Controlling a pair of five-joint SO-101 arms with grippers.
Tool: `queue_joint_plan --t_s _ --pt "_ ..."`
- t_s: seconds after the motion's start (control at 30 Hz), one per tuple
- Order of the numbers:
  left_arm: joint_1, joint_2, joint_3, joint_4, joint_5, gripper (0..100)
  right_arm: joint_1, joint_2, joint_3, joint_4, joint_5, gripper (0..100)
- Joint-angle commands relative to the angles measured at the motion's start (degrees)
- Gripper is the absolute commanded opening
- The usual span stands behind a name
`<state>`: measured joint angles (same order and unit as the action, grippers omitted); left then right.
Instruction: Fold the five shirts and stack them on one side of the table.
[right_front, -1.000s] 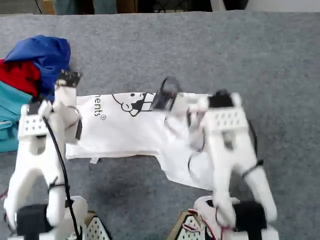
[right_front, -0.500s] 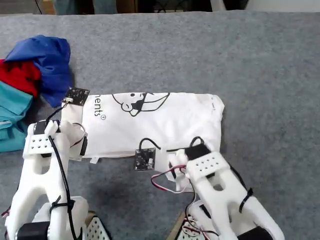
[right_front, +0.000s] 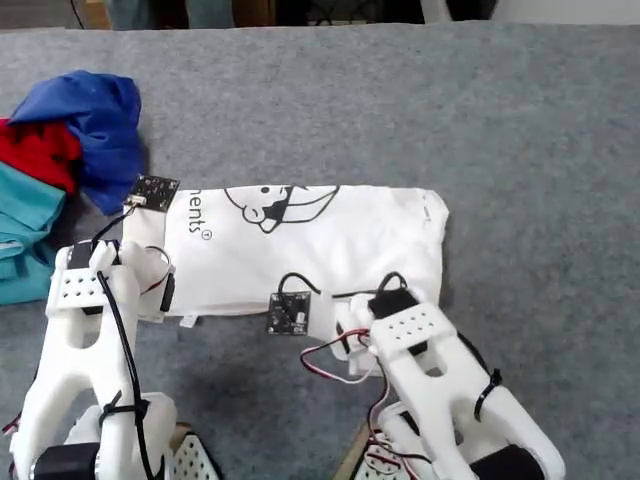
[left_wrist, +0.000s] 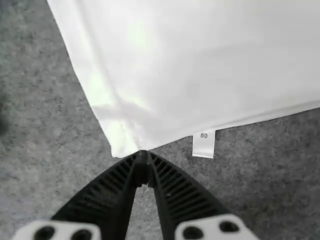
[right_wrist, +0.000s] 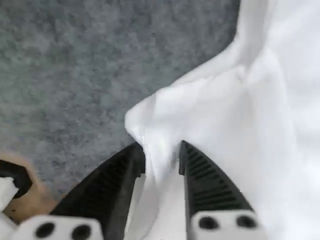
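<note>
A white shirt (right_front: 310, 250) lies folded in a band across the grey table (right_front: 520, 120). The right gripper (right_wrist: 160, 148) is closing on a fold at its near edge, jaws narrowly apart. The left gripper (left_wrist: 143, 155), jaws together, meets a near corner, perhaps nipping it. A heap (right_front: 60, 150) of blue, red and teal cloth sits at the table's edge.

Table cover (right_front: 520, 130): grey, felt-like fabric with a mottled nap, spread over the whole work surface.
Far edge of table (right_front: 400, 25): straight border running across the top of the high view.
Background strip (right_front: 340, 10): dark area beyond the far edge, details too small to tell.
Wooden piece (right_front: 95, 12): tan, at the left of the strip.
White object (right_front: 560, 9): pale block at the right of the strip, cut off by the frame.
</note>
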<state>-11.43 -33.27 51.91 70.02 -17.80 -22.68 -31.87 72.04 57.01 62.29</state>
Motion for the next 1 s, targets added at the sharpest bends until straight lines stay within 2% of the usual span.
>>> queue_joint_plan --t_s 0.0,0.23,0.43,0.57,0.73,0.97 --pt "-0.5 -1.2 -0.3 -0.2 -0.4 3 -0.1 2.8 -0.1 -0.1 -0.5 3.8" --pt "-1.3 -1.2 -0.7 -0.3 -0.4 3 5.5 2.9 -5.8 3.3 -0.5 1.3" --pt "-1.5 -1.2 -0.3 -0.3 -0.4 3 5.9 2.9 -23.2 17.1 -0.2 1.4" --pt "-1.6 -1.2 -0.3 0.2 -0.6 3 5.9 3.6 -33.3 20.7 -0.1 1.5" --pt "-1.5 -1.6 -0.8 1.7 -0.4 3 5.9 12.0 -41.2 21.7 3.9 1.6" --pt "-1.5 -1.6 -0.7 1.8 -0.4 3 5.9 27.7 -55.4 21.5 4.0 4.3"
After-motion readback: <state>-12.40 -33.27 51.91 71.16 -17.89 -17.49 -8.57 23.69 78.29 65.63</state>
